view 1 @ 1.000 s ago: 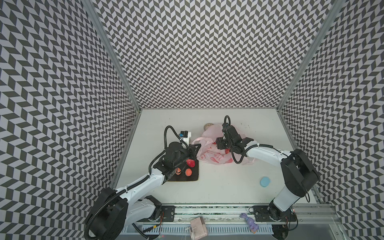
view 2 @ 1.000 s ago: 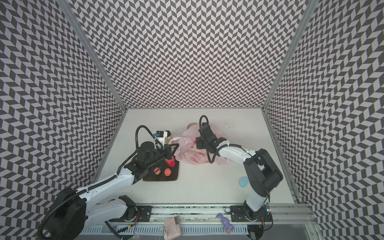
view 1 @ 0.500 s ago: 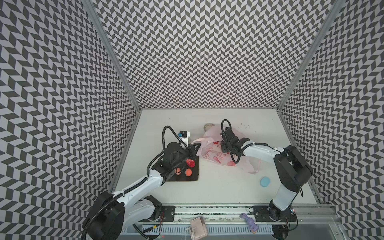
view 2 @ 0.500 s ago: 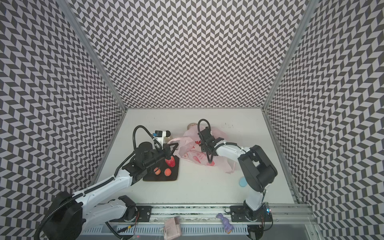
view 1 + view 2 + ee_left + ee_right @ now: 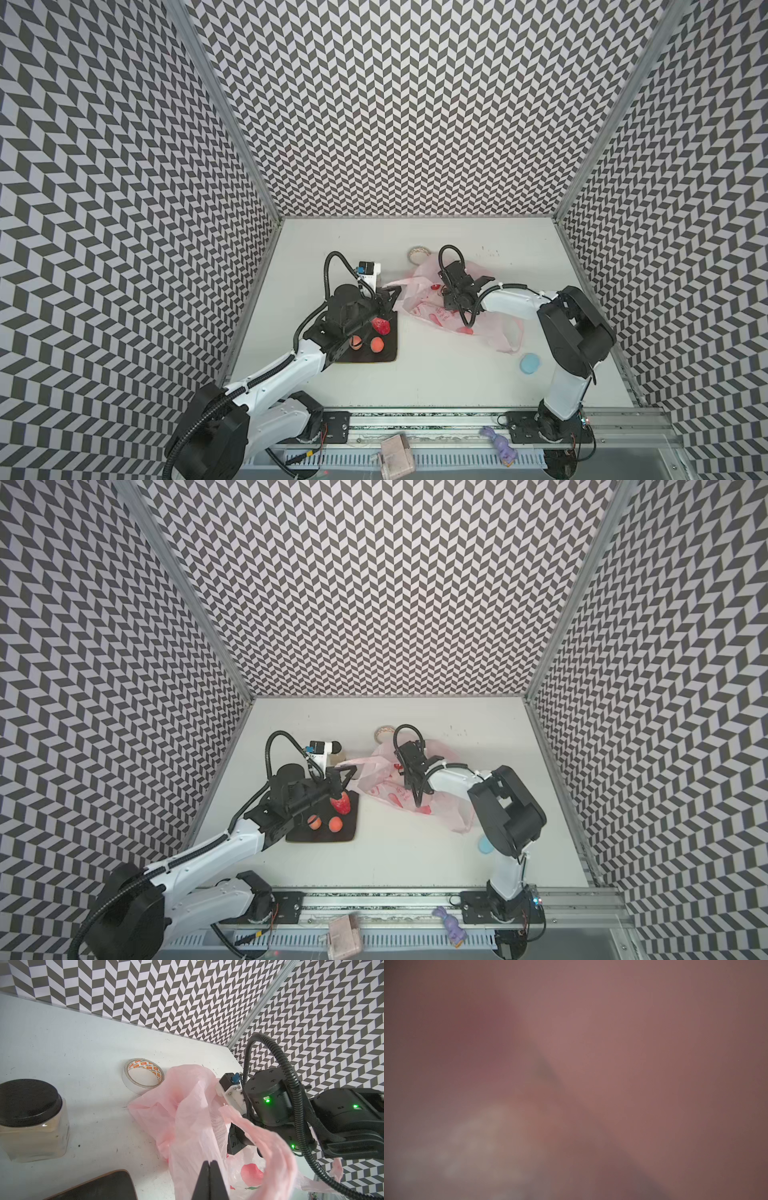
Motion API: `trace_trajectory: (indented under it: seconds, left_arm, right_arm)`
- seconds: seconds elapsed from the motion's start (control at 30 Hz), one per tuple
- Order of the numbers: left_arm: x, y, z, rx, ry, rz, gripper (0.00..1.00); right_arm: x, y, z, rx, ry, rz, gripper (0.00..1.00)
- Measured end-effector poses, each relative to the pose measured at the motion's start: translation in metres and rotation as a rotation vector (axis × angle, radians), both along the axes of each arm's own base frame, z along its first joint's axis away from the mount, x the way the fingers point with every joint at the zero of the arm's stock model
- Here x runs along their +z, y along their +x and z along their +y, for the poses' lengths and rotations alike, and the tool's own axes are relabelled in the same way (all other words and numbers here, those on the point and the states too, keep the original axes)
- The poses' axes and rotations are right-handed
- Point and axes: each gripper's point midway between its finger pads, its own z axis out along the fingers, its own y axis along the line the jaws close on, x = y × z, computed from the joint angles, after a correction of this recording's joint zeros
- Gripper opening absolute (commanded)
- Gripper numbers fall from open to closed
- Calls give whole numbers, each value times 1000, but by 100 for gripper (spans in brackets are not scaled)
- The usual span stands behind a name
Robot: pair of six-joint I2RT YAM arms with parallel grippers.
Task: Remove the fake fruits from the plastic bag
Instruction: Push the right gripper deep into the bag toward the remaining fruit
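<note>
Firstly, left gripper (image 5: pixel 209 1164): jaws pressed together on a fold of the plastic bag (image 5: pixel 187 1118), drawing the rim up and toward the left, seemingly to keep the mouth open for the other arm. Right gripper (image 5: pixel 235 1144): sunk into that mouth under a bag handle; its wrist camera shows only pink blur, so whether the jaws stand apart or on a fruit cannot be told. Bag: slumped mid-table between the two arms, crinkled; red patches show through it, print or fruit not separable. Fake fruits already out: one strawberry (image 5: pixel 381 326) and two peach-like balls (image 5: pixel 376 345), resting on the black tray (image 5: pixel 388 355) just beside the bag, under the left arm. Bystanders: tape roll (image 5: pixel 143 1075) touching the bag's far edge, jar (image 5: pixel 31 1118) beside the tray, blue disc (image 5: pixel 530 364) near the right arm's base. Change from a second ago: the bag's loose end has stretched toward the blue disc, the right arm's elbow has folded inward, and the tray's count is unchanged at three.
</note>
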Motion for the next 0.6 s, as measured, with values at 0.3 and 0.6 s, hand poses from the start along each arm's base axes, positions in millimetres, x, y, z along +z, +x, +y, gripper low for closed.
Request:
trace_trajectory:
  seconds: [0.3,0.6]
  left_arm:
    - [0,0,0,0,1,1,0]
    - [-2,0,0,0,4,5,0]
  right_arm:
    - [15,-7,-15,-51,-45,-1,69]
    - [14,-25,-23,-80,-62,67,70]
